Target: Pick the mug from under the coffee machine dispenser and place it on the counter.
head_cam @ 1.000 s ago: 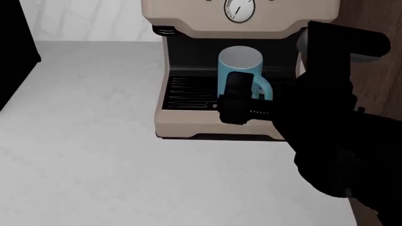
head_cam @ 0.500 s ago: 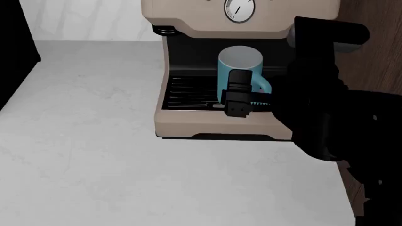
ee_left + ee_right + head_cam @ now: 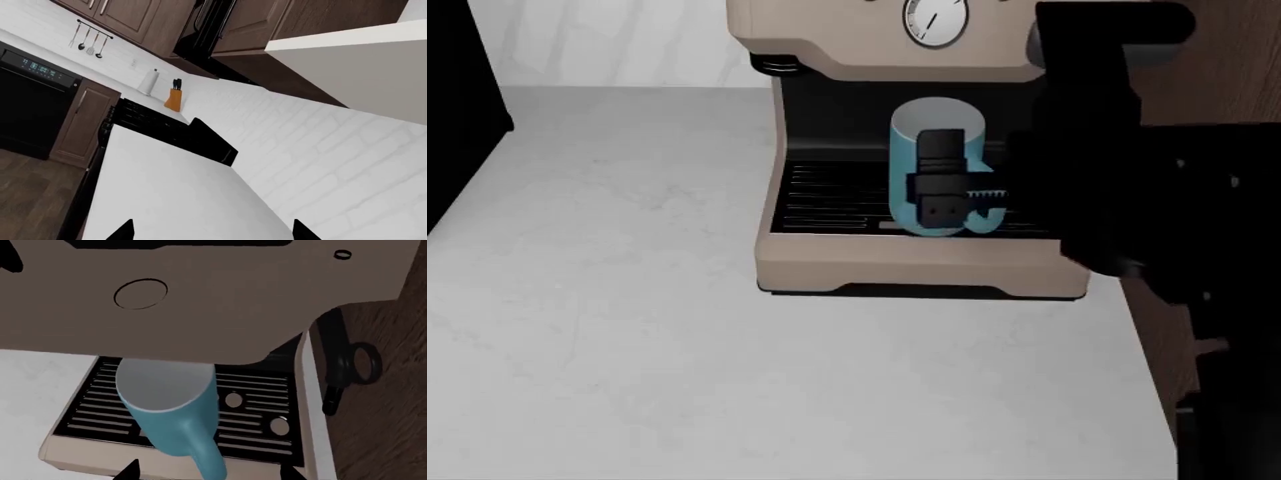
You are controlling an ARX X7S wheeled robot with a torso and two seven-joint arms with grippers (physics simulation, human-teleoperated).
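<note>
— Now that my right gripper [image 3: 945, 190] has advanced to the mug [image 3: 934, 130], is it pinching?
— No, spread astride the handle; mug sits on the drip tray [image 3: 253, 405], near the surface's [image 3: 627, 300] front edge.

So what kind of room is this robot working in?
Most likely a home kitchen. An espresso machine with a mug stands on a white counter, and the left wrist view shows a knife block, hanging utensils and dark wood cabinets.

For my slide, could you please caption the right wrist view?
Blue mug on the coffee machine's slatted drip tray, seen from above its handle.
</note>
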